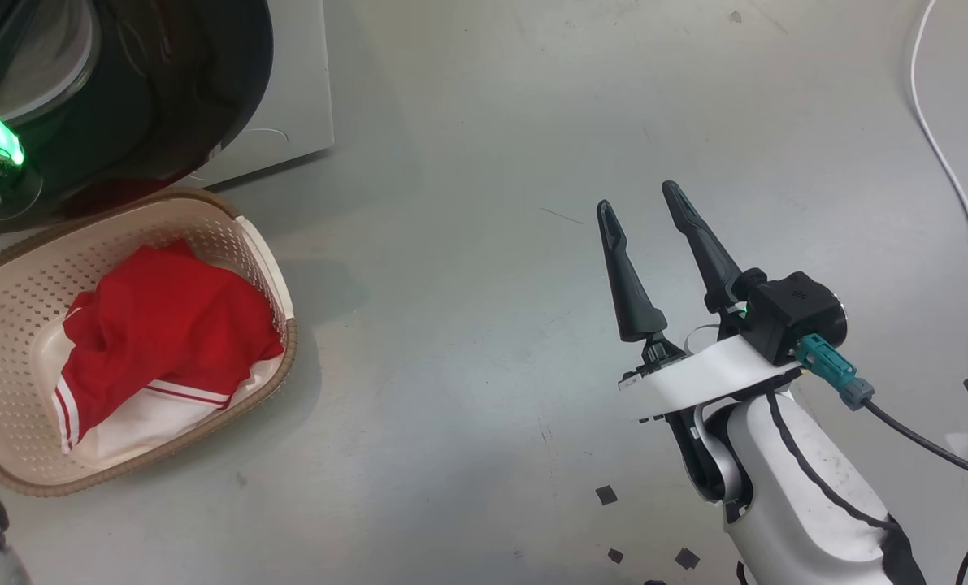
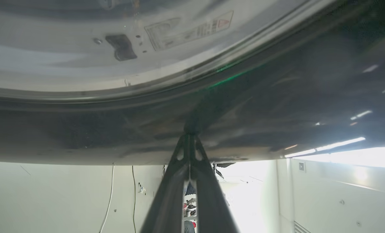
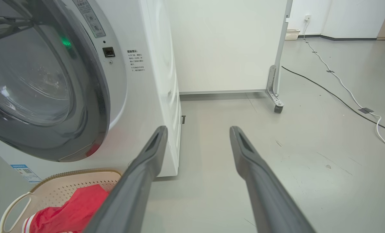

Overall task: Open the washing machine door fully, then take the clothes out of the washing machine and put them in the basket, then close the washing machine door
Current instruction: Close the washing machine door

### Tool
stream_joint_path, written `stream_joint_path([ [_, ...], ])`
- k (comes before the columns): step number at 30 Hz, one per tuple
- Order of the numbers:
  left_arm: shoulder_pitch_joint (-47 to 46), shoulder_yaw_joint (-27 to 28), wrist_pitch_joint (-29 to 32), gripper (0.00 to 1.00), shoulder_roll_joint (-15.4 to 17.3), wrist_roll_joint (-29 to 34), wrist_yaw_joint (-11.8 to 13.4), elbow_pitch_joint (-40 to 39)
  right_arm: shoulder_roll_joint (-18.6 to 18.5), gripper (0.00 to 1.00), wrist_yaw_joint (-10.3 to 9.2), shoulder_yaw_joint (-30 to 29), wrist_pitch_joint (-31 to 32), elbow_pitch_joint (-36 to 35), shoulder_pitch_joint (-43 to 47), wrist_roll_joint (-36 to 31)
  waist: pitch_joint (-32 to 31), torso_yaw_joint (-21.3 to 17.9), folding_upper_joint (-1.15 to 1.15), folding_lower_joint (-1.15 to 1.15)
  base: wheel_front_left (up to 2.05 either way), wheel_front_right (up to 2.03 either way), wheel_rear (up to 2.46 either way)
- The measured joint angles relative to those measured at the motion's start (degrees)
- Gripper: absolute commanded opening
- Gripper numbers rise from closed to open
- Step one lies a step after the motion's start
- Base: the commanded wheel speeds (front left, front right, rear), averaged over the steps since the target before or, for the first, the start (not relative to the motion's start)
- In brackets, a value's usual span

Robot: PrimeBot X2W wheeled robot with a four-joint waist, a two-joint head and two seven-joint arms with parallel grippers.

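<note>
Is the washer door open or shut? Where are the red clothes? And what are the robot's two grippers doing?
Door: partly open, sticking out over the basket.
Clothes: crumpled in the basket.
Basket: on the floor, holding the clothes.
Left gripper: shut, tips against the door.
Right gripper: open, empty, above the floor.

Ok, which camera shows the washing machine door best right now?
Right wrist view: it shows the washing machine door at an angle, glass window and rim clear. Head view catches its glossy black face from above; left wrist view is a close-up of its dark surface.
</note>
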Motion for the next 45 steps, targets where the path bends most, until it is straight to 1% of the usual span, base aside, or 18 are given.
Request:
stream_joint_path([
  [3,-0.6,-1.5,0.4,0.00,-0.1,1.3,0.0,1.3,0.0,1.00,-0.44,-0.3,0.0,0.2,0.0,0.0,-0.1,0.3,0.00,0.00,0.00,0.00,0.00],
  [9,-0.6,-3.6,2.0,0.00,-0.5,1.7,-0.2,2.8,0.0,1.00,-0.52,-1.1,0.0,0.7,0.0,-0.4,-0.6,1.7,0.00,0.00,0.00,0.00,0.00],
  [13,-0.3,-4.0,3.2,0.00,-1.0,1.6,-2.3,3.2,0.0,1.00,-0.52,-1.7,0.0,1.5,0.0,-1.2,-1.2,3.1,0.00,0.00,0.00,0.00,0.00],
  [18,2.9,-4.9,3.9,0.00,-1.7,1.6,-5.7,3.2,0.0,1.00,-0.87,-2.9,0.0,2.6,0.0,-2.3,-2.1,5.3,0.00,0.00,0.00,0.00,0.00],
  [25,9.2,-5.1,4.4,0.00,-3.0,1.5,-12.3,1.1,-0.1,1.00,-0.89,-4.6,0.0,3.9,0.4,-3.8,-3.6,9.1,0.00,0.00,0.00,0.00,0.00],
  [28,12.3,-4.8,3.7,0.00,-4.0,1.5,-13.1,0.5,-0.2,1.00,-0.88,-5.1,0.0,4.5,0.6,-4.2,-4.3,10.9,0.00,0.00,0.00,0.00,0.00],
  [29,13.5,-4.6,3.3,0.18,-4.2,1.5,-13.3,0.1,-0.2,1.00,-0.87,-5.3,0.0,4.7,0.8,-4.2,-4.6,11.5,0.00,0.00,0.00,0.00,0.00],
  [30,14.6,-4.3,2.8,0.32,-4.4,1.5,-13.4,-0.2,-0.2,1.00,-0.86,-5.4,0.0,4.9,1.0,-4.2,-4.9,12.1,0.00,0.00,0.00,0.00,0.00],
  [31,15.8,-3.6,2.3,0.36,-4.7,1.5,-13.6,-0.4,-0.2,1.00,-0.85,-5.5,0.0,5.1,1.3,-4.3,-5.2,12.7,0.00,0.00,0.00,0.00,0.00],
  [32,17.0,-3.0,1.7,0.47,-5.0,1.5,-13.7,-0.5,-0.2,1.00,-0.84,-5.6,0.0,5.3,1.7,-4.3,-5.5,13.2,0.00,0.00,0.00,0.00,0.00],
  [33,18.2,-2.6,1.1,0.71,-5.3,1.5,-13.7,-0.6,-0.2,1.00,-0.84,-5.7,0.0,5.5,1.8,-4.3,-5.9,13.8,0.00,0.00,0.00,0.00,0.00],
  [34,19.4,-2.2,0.4,0.85,-5.5,1.5,-13.7,-0.7,-0.2,1.00,-0.78,-5.9,0.0,5.6,2.0,-4.4,-6.3,14.3,0.00,0.00,0.00,0.00,0.00],
  [36,21.8,-1.5,-0.6,1.00,-5.7,1.5,-13.7,-0.7,-0.2,1.00,-0.33,-6.2,0.0,5.8,2.4,-4.6,-7.1,15.3,0.00,0.00,0.00,0.00,0.00],
  [39,25.5,-0.7,-1.8,1.00,-6.2,1.5,-13.7,-1.0,-0.2,1.00,-0.24,-6.2,0.0,6.5,3.1,-4.7,-8.5,16.7,0.00,0.00,0.00,0.00,0.00],
  [43,28.9,0.6,-3.4,1.00,-8.0,1.5,-13.7,-2.5,-0.3,1.00,-0.20,-7.0,0.0,7.1,4.4,-4.8,-10.3,18.3,0.00,0.00,0.00,0.00,0.00],
  [45,30.6,1.3,-4.3,1.00,-8.5,1.5,-13.7,-3.0,-0.3,1.00,0.18,-7.0,0.0,7.6,5.2,-4.8,-11.2,19.0,0.00,0.00,0.00,0.00,0.00],
])
